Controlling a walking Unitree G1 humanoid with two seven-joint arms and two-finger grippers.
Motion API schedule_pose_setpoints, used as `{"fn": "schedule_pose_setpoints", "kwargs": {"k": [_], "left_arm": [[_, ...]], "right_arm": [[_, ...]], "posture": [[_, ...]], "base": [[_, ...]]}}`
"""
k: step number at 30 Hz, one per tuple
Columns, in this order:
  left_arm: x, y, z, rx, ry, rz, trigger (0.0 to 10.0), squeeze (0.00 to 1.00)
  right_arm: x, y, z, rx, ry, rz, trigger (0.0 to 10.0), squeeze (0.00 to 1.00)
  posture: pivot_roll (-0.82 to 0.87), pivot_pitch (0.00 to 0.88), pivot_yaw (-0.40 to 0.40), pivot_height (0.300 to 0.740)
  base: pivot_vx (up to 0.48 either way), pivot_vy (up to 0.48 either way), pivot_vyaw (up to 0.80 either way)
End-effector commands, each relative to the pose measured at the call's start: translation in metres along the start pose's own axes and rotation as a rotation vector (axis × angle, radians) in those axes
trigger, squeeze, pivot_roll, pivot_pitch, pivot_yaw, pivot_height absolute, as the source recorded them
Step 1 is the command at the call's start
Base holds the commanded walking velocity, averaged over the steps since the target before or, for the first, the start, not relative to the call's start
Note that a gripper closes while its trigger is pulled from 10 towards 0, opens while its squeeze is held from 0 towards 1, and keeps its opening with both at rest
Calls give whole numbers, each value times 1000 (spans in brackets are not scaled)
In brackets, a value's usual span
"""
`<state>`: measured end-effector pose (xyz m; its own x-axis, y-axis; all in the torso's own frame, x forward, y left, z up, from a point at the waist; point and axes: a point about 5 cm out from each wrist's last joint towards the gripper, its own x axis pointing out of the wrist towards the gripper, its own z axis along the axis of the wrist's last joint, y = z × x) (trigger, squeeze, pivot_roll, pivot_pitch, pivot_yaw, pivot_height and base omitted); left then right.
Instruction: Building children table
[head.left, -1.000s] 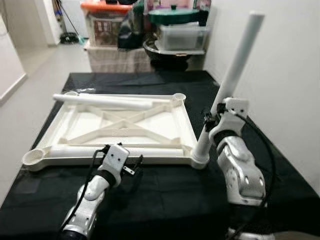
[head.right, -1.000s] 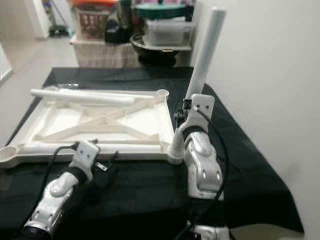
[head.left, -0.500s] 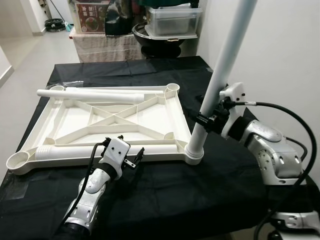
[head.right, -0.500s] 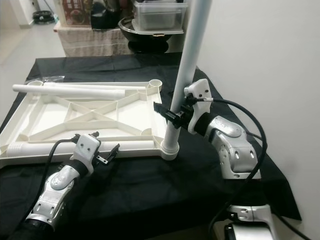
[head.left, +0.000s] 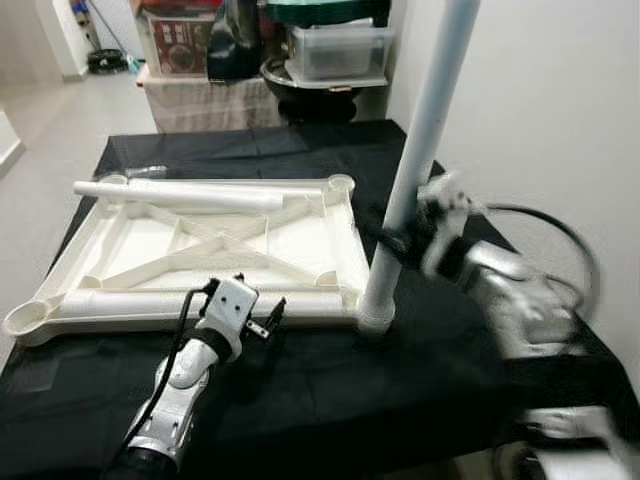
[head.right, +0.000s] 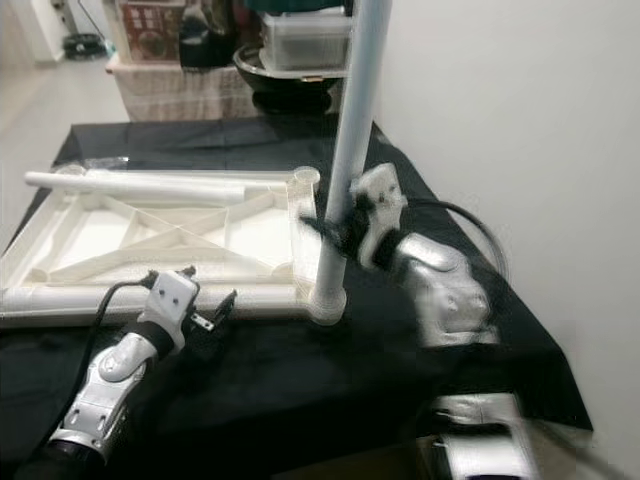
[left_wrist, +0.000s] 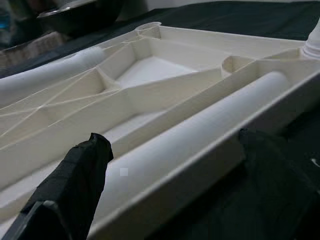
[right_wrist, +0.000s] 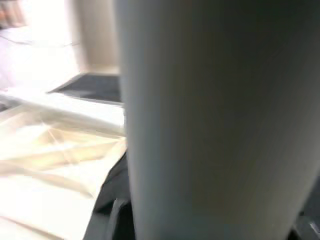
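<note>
One white leg (head.left: 415, 165) stood upright at centre right of the left eye view, its foot in the near right corner socket of the upturned table frame (head.left: 200, 250) on the black tabletop (head.left: 330, 400), the right end effector (head.left: 405, 240) clamped around it, presumably to steady it. Left wrist view: the left end effector (left_wrist: 170, 175) sat spread wide at the frame's near rail, gripping nothing, while a loose leg (left_wrist: 200, 130) lay inside.

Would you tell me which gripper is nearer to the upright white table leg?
Right. The right gripper clasps the upright leg partway up; the left gripper hovers open at the tabletop's near edge, well aside.
</note>
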<state>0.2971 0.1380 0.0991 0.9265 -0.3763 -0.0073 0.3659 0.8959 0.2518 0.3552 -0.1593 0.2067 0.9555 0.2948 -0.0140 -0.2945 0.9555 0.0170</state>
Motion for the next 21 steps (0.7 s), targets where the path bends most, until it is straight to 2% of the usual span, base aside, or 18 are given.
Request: {"fn": "schedule_pose_setpoints", "kwargs": {"k": [1, 2, 3, 4, 5, 6, 7, 8, 10, 11, 12, 13, 14, 15, 16, 18, 20, 21], "left_arm": [[-2, 1, -3, -1, 16, 1, 10000, 0], [-2, 1, -3, -1, 16, 1, 10000, 0], [-2, 1, -3, 0, 17, -1, 10000, 0], [-2, 1, -3, 0, 17, -1, 10000, 0], [-2, 2, -3, 1, 18, -3, 10000, 0], [-2, 2, -3, 2, 18, -4, 10000, 0], [-2, 2, -3, 2, 18, -4, 10000, 0], [-1, 3, -3, 2, 17, -4, 10000, 0], [0, 3, -3, 2, 17, -4, 10000, 0], [1, 2, -2, 0, 13, -2, 10000, 0], [1, 2, -2, 0, 13, -2, 10000, 0], [2, 1, -2, -2, 12, -2, 10000, 0], [2, 1, -2, -2, 12, -2, 10000, 0], [2, 1, -2, -3, 11, -3, 10000, 0], [2, 1, -2, -3, 11, -3, 10000, 0], [3, 0, -2, -3, 10, -6, 10000, 0], [3, 2, 0, 0, 7, -4, 10000, 0], [3, 2, 0, 0, 7, -4, 10000, 0]], "right_arm": [[-10, -5, -36, 51, 167, -243, 0, 0], [-10, -5, -36, 51, 167, -243, 0, 0], [-14, 19, -42, 45, 175, -179, 10000, 0], [-14, 19, -42, 45, 175, -179, 10000, 0], [-19, 39, -42, 67, 165, -55, 10000, 0], [-22, 51, -42, 83, 159, 24, 10000, 0], [-22, 51, -42, 83, 159, 24, 10000, 0], [-23, 48, -37, 104, 132, 70, 10000, 969], [-23, 44, -34, 120, 111, 80, 10000, 1000], [-17, 28, -18, 104, 57, 135, 10000, 1000], [-17, 28, -18, 104, 57, 135, 10000, 1000], [-14, 22, -7, 89, 32, 223, 10000, 0], [-14, 22, -7, 89, 32, 223, 10000, 0], [-14, 18, 4, 48, -2, 330, 10000, 0], [-14, 18, 4, 48, -2, 330, 10000, 0], [-21, 11, 16, -19, -22, 477, 10000, 0], [-32, 12, 14, -67, 2, 600, 10000, 0], [-32, 12, 14, -67, 2, 600, 10000, 0]], "posture": [[12, 0, -65, 740], [12, 0, -65, 740], [12, 0, -65, 740], [12, 0, -65, 740], [2, 0, -55, 740], [2, 0, -55, 740], [2, 0, -55, 740], [-3, 0, -59, 740], [-3, 0, -59, 740], [-6, 0, -57, 740], [-6, 0, -57, 740], [-9, 0, -57, 740], [-9, 0, -57, 740], [-11, 0, -54, 740], [-11, 0, -54, 740], [-4, 0, -59, 740], [-1, 0, -62, 740], [-1, 0, -62, 740]], "base": [[0, 0, 0], [0, 0, 0], [0, 0, 0], [0, 0, 0], [0, 0, 0], [0, 0, 0], [0, 0, 0], [0, 0, 0], [0, 0, 0], [0, 0, 0], [0, 0, 0], [0, 0, 0], [0, 0, 0], [0, 0, 0], [0, 0, 0], [0, 0, 0], [0, 0, 0], [0, 0, 0]]}}
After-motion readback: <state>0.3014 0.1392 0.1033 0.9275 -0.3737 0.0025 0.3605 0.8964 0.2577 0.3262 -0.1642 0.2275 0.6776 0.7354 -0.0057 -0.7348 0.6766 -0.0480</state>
